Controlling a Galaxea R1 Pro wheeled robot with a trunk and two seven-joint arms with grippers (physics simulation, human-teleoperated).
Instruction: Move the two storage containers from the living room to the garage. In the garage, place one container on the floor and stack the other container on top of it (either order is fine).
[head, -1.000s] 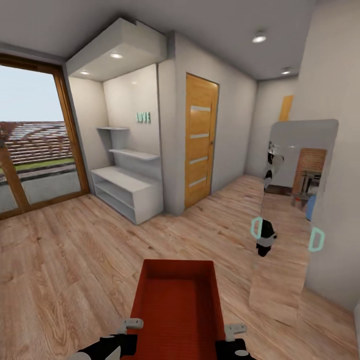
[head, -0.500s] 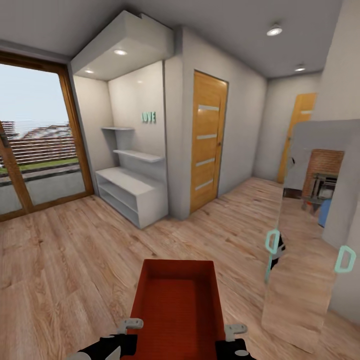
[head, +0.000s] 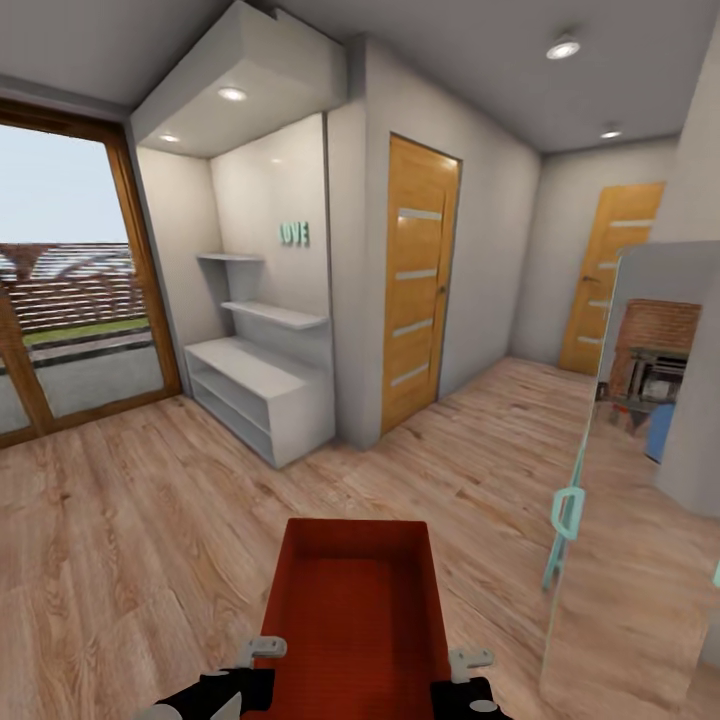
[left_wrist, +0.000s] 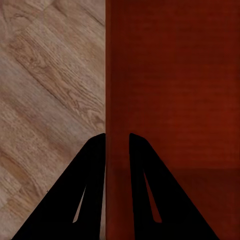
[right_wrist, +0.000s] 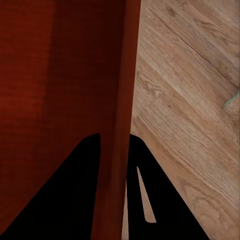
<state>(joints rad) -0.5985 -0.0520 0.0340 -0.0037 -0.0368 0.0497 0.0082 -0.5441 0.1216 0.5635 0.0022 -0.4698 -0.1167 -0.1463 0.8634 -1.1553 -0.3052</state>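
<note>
One orange-red open-top storage container is held out in front of me over the light wood plank floor. My left gripper is at its left wall and my right gripper at its right wall. The left wrist view shows the left gripper shut on the container wall, one finger on each side. In the right wrist view the right gripper clamps the opposite wall the same way. The container is empty inside. The garage is out of view.
A wooden door is straight ahead in a grey wall, and a second wooden door is at the end of a passage to the right. White shelves stand ahead left, glass doors at far left, and a mirrored panel close on the right.
The whole picture has shifted: the camera moved forward, the mirrored panel slid right and more of the second door came into view. The container and both grippers keep their places in the view.
</note>
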